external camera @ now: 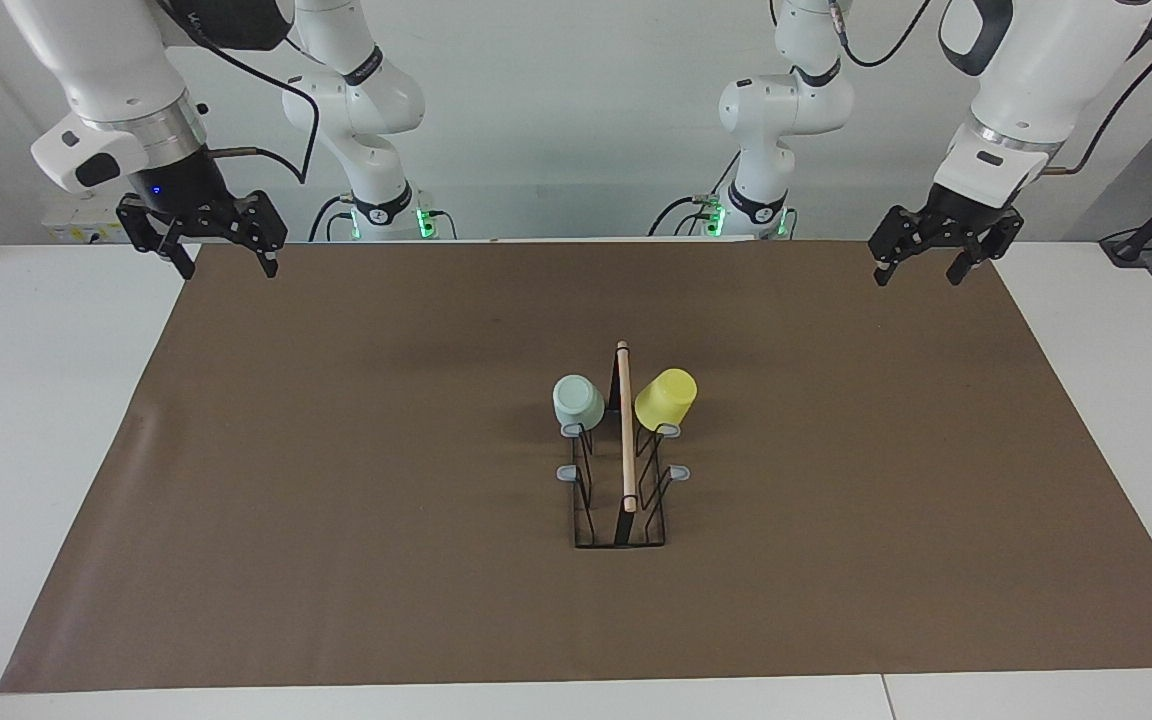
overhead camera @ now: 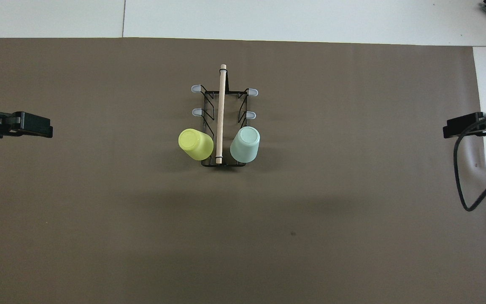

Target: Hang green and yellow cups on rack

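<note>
- Black wire rack [external camera: 620, 490] with light wooden rod handle [external camera: 625, 425] stands mid-frame on the brown mat [external camera: 336, 450] covering the white desk [external camera: 36, 400]; long axis runs up-down in both views.
- Pale mint green plastic cup [external camera: 578, 401] hangs bottom-up on a prong at the rack's robot-side end, on the side toward the right arm's end of the desk.
- Bright yellow plastic cup [external camera: 665, 397] hangs bottom-up and tilted on the matching prong across the rod, toward the left arm's end.
- Remaining four grey-tipped prongs [overhead camera: 195, 88] are bare.
- Left tool [external camera: 918, 268]: upper right of the facing frame, in the air over the mat's corner, fingers spread, empty.
- Right tool [external camera: 224, 262]: upper left of the facing frame, over the mat's other robot-side corner, fingers spread, empty.
- Both tools well apart from rack and cups; in the overhead frame they show only at the side edges.
</note>
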Tool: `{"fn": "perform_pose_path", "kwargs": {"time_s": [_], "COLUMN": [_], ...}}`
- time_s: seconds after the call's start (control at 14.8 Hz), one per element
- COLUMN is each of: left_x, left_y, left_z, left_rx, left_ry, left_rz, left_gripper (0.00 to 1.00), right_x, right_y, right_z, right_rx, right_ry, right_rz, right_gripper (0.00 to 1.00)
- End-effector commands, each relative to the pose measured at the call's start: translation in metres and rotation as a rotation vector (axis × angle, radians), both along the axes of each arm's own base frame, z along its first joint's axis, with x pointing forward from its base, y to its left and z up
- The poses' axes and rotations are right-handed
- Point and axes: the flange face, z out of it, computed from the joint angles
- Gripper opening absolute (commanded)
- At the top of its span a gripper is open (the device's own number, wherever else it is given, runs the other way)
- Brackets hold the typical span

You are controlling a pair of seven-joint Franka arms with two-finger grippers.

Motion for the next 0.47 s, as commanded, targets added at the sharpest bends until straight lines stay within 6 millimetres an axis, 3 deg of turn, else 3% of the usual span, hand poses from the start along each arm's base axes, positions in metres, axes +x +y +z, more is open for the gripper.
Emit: {"fn": "perform_pose_path", "kwargs": {"time_s": [0.0,0.27,0.41], "left_x": [-0.005,-0.005,-0.004], "left_y": [0.003,0.015,0.012], "left_z": [0.003,0.004,0.005], "left_rx": [0.022,0.02,0.019], "left_ry": [0.021,0.028,0.025], "left_rz": [-0.016,-0.004,-0.01], "left_gripper": [1.0,1.0,1.0], "right_x": [0.0,0.0,0.0], "right_y": [-0.003,-0.011,-0.013], "right_z": [-0.002,-0.003,-0.005], "right_rx": [0.016,0.016,0.016], "right_ry": [-0.004,0.001,0.001], "right_rz": [-0.028,-0.042,-0.046], "right_gripper": [1.0,1.0,1.0]}}
